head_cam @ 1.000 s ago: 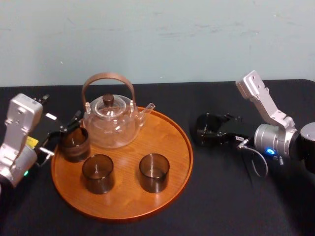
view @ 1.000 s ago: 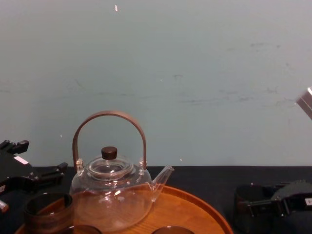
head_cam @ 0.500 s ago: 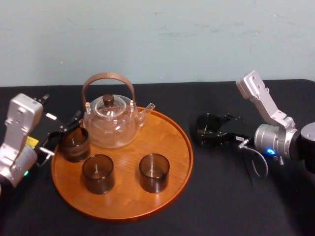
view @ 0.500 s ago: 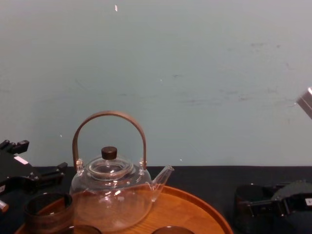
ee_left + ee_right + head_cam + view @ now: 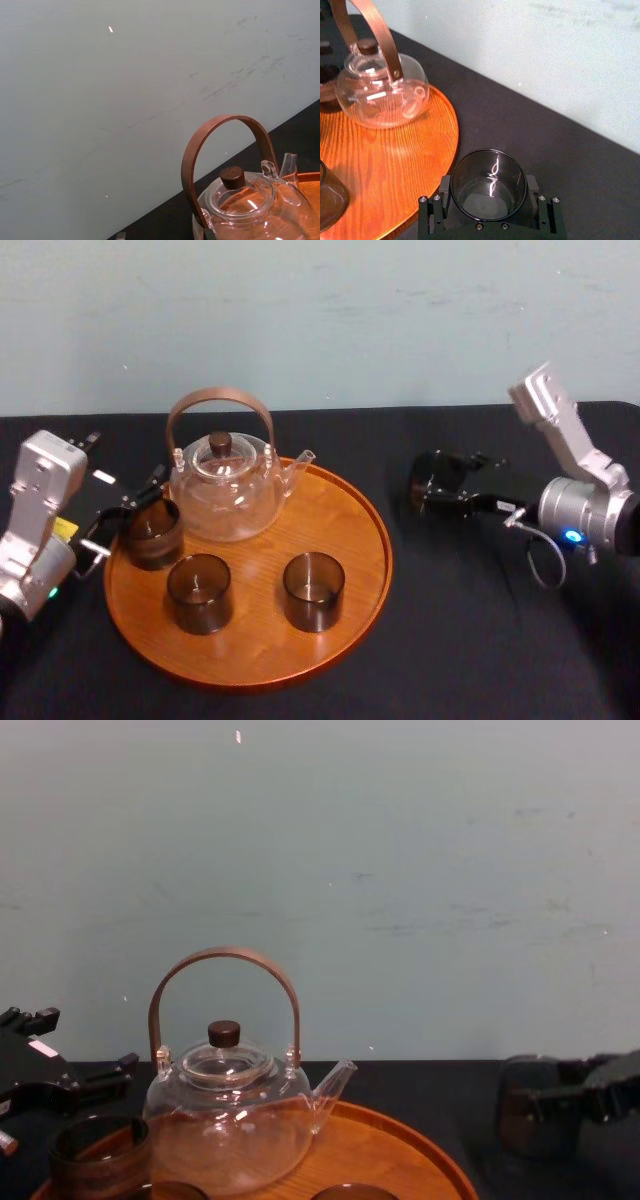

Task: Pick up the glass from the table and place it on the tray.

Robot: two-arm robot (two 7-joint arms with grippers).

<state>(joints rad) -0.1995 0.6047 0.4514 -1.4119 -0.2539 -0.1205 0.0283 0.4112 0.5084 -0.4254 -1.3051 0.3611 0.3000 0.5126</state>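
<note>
nearest me, the left front glass [image 5: 200,592] and right front glass [image 5: 313,590] stood on the tray [image 5: 340,530]. a third glass [image 5: 152,532] stood at its left rim, my left hand [image 5: 125,515] spread wide just beside it. right of the tray, apart from its rim, over the black tabletop [image 5: 480,640], my right hand [image 5: 488,184] gripped the glass [image 5: 437,478]. farthest, the teapot [image 5: 222,485] stood on the tray's back.

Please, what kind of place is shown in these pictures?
Probably a robot test bench, not a home: a table under black cloth against a bare pale wall, a glass teapot on a wooden tray, and the right gripper holding a glass.
</note>
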